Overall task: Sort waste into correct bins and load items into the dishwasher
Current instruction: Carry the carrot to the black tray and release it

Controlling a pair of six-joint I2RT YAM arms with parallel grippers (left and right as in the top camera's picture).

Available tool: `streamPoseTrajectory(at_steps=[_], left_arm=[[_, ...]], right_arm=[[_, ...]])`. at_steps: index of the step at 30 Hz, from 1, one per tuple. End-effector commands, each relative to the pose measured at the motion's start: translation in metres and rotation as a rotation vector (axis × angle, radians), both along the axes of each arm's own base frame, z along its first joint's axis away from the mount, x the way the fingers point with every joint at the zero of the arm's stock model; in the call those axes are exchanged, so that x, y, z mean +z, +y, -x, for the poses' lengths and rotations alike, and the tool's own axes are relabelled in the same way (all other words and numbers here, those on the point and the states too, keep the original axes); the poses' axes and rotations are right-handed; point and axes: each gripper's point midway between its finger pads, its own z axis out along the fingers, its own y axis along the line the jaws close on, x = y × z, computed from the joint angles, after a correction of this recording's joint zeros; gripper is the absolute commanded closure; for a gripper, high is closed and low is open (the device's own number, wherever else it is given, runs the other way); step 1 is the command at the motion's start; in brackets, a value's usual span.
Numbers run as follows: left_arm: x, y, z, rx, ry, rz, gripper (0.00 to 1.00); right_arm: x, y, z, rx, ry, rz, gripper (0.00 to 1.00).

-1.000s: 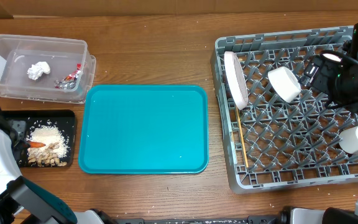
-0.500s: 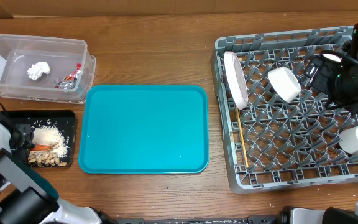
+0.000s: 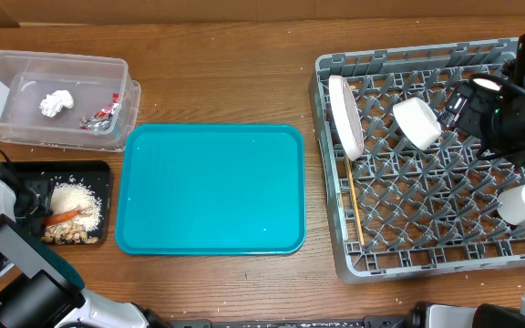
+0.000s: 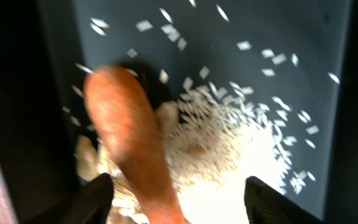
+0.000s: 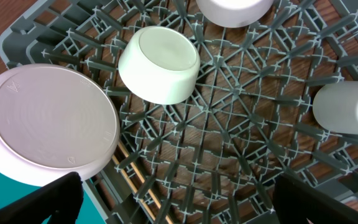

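Note:
In the left wrist view my left gripper (image 4: 185, 208) is open just above the black tray (image 4: 291, 93). The orange carrot (image 4: 126, 137) lies loose between its fingers on the white rice (image 4: 229, 155), beside brownish nut bits (image 4: 89, 162). From overhead the carrot (image 3: 62, 217) rests in the black tray (image 3: 98, 173). The clear tub (image 3: 62, 57) holds a tissue (image 3: 55, 103) and a wrapper (image 3: 103, 114). My right gripper (image 5: 188, 205) hangs open over the grey dish rack (image 5: 241, 124), which holds a plate (image 5: 48, 124), a white bowl (image 5: 160, 62), a cup (image 5: 347, 109) and chopsticks (image 5: 142, 186).
A large teal tray (image 3: 212, 187) lies between the bins and the dish rack (image 3: 427, 237). Another pale bowl (image 5: 232, 9) shows at the top edge of the right wrist view. Stray rice grains dot the wood beside the black tray.
My left gripper has opened and let go of the carrot, which now lies on the rice slightly lower and more tilted. The left arm moved down. The right arm has not moved.

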Motion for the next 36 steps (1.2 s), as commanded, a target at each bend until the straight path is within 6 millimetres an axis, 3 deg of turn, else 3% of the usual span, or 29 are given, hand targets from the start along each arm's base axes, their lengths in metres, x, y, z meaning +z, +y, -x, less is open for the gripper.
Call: streamPoseTrajectory(at_steps=[1, 5, 9, 12, 14, 16, 19, 24, 27, 30, 36], left_arm=[[0.016, -0.002, -0.018, -0.062, -0.064, 0.023, 0.27], [0.049, -0.010, -0.036, -0.141, -0.111, -0.030, 0.24], [0.086, -0.040, -0.067, -0.325, -0.176, -0.108, 0.18], [0.106, -0.085, -0.096, -0.614, -0.218, -0.153, 0.14], [0.113, -0.133, -0.113, -0.893, -0.258, -0.140, 0.12], [0.112, -0.180, -0.117, -1.121, -0.268, -0.097, 0.04], [0.101, -0.231, -0.099, -1.300, -0.172, -0.032, 0.00], [0.091, -0.268, -0.049, -1.376, 0.017, 0.115, 0.00], [0.090, -0.272, -0.014, -1.367, 0.132, 0.220, 0.00], [0.094, -0.272, 0.015, -1.354, 0.224, 0.303, 0.00], [0.110, -0.274, 0.030, -1.371, 0.188, 0.270, 0.00]], right_arm=[[0.005, -0.001, -0.002, 0.012, -0.018, 0.007, 0.00], [0.005, -0.001, -0.002, 0.012, -0.020, 0.007, 0.00], [0.008, 0.012, -0.008, 0.071, -0.050, -0.043, 0.00], [0.015, 0.048, -0.016, 0.271, -0.111, -0.158, 0.00], [0.021, 0.074, -0.020, 0.400, -0.154, -0.226, 0.00], [0.024, 0.093, -0.024, 0.490, -0.179, -0.249, 0.00], [0.017, 0.117, -0.030, 0.593, -0.174, -0.233, 0.00], [-0.021, 0.130, -0.033, 0.643, -0.027, -0.149, 0.00], [-0.044, 0.128, -0.026, 0.638, 0.093, -0.124, 0.00], [-0.051, 0.127, -0.023, 0.576, 0.137, -0.150, 0.00], [-0.042, 0.124, -0.012, 0.547, 0.140, -0.158, 0.00]])
